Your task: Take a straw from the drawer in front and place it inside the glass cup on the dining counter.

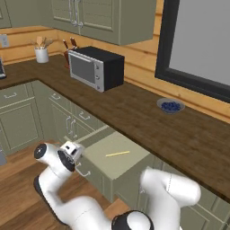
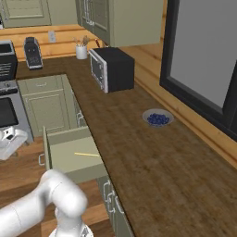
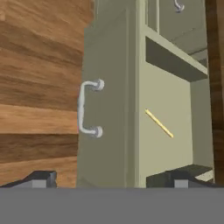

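The sage-green drawer (image 1: 128,167) stands pulled out from under the worktop. The pale-yellow straw (image 1: 117,153) lies flat on its floor, also visible from the right base (image 2: 87,154) and from the hand (image 3: 159,124). My gripper (image 3: 109,181) is open, its two dark fingertips (image 3: 41,178) wide apart with nothing between them. It hovers just outside the drawer's front panel (image 3: 109,87), near the silver handle (image 3: 87,109) and not touching it. From the left base, the gripper (image 1: 72,151) sits at the drawer's front left corner. The glass cup and the dining counter are out of view.
A dark wood worktop (image 1: 148,121) runs over green cabinets. On it stand a microwave (image 1: 95,67), a bowl of blueberries (image 1: 170,106) and a utensil holder (image 1: 41,54). A stove (image 2: 7,92) is at far left. Wooden floor (image 3: 39,65) lies below the drawer.
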